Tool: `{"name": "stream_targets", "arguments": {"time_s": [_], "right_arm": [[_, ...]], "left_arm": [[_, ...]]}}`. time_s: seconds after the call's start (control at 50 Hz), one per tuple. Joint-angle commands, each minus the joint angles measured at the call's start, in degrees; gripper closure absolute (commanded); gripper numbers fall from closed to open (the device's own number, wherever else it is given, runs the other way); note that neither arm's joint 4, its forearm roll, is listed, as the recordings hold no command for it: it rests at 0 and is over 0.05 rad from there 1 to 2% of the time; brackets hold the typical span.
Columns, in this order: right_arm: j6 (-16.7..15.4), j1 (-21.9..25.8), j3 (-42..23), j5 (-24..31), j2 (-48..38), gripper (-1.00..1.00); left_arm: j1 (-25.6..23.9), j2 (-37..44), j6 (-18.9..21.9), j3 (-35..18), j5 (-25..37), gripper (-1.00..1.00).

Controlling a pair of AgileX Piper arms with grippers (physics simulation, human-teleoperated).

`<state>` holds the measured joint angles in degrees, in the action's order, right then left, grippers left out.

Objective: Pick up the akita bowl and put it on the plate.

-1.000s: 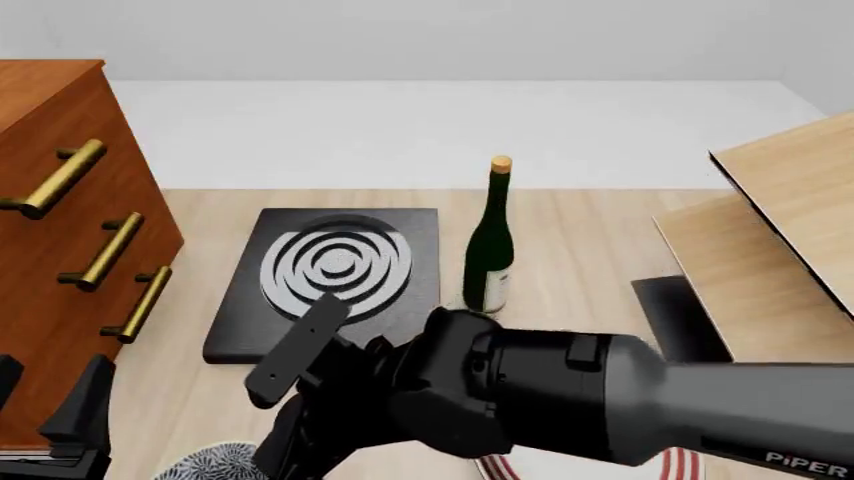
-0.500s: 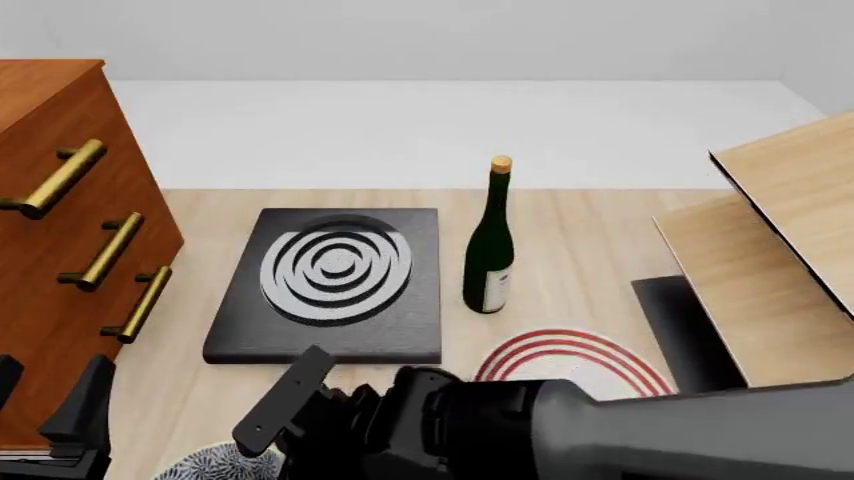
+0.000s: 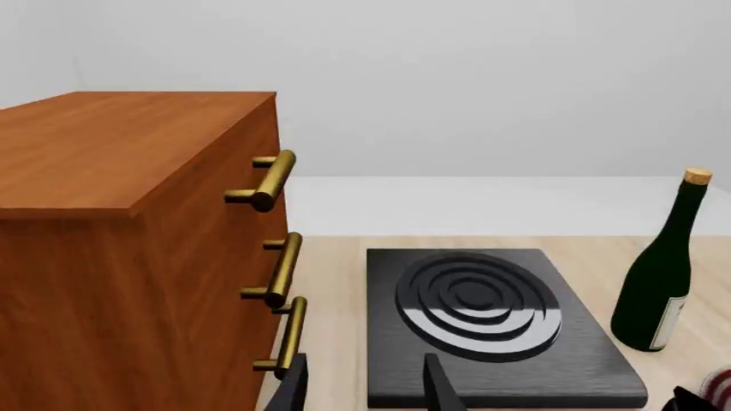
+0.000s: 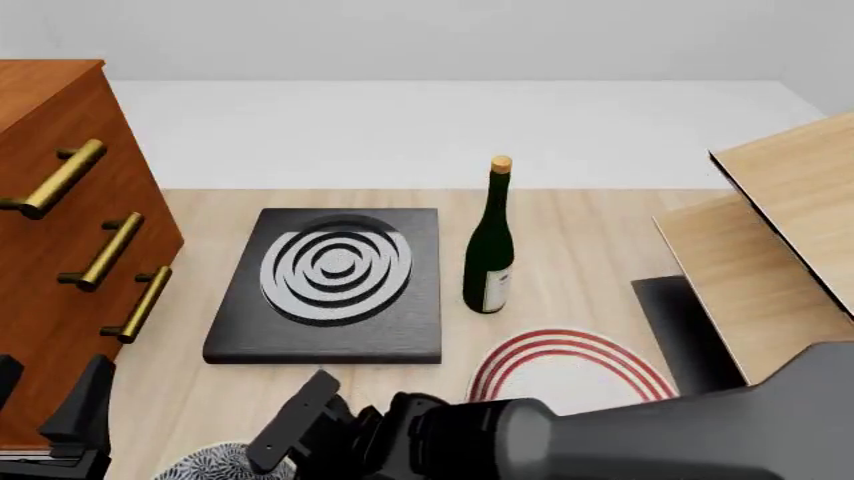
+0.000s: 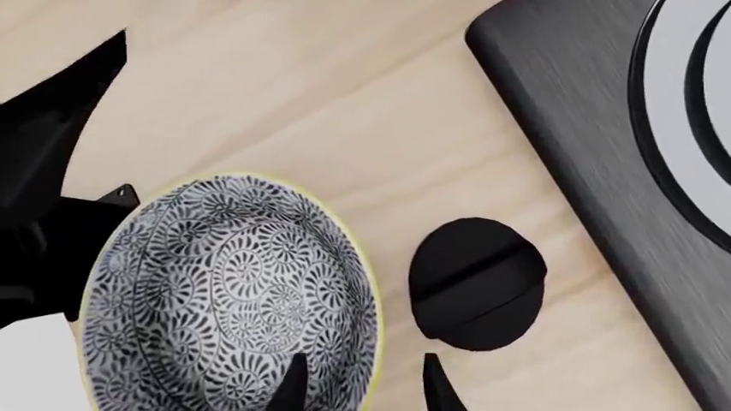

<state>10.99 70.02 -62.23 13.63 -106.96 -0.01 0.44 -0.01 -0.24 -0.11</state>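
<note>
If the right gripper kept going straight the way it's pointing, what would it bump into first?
Probably the bowl's rim: the right gripper's fingertips straddle its near edge, one over the patterned inside, one outside. How far above it they are is unclear.

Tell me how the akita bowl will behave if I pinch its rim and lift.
The akita bowl looks rigid and glazed, so probably slippery between the right hand's fingertips. It is deep, so held by one wall it will likely tilt. It should sit stable on the flat plate.
</note>
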Motion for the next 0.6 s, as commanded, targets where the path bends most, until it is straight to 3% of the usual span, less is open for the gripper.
{"name": "stream_targets", "arguments": {"time_s": [0.02, 0.36, 0.38, 0.6], "right_arm": [[-0.13, -0.67, 0.22, -1.05, -1.72, -1.00], [0.38, 0.50, 0.82, -1.90, -1.92, -1.00], [-0.03, 0.35, 0.76, -1.92, -1.71, 1.00], [-1.97, -1.37, 0.68, -1.09, 0.43, 1.00]], "left_arm": [[0.02, 0.00, 0.00, 0.00, 0.00, -1.00], [0.00, 0.00, -0.01, 0.00, 0.00, -1.00], [0.00, 0.00, -0.01, 0.00, 0.00, -1.00], [-0.01, 0.01, -0.01, 0.00, 0.00, -1.00]]}}
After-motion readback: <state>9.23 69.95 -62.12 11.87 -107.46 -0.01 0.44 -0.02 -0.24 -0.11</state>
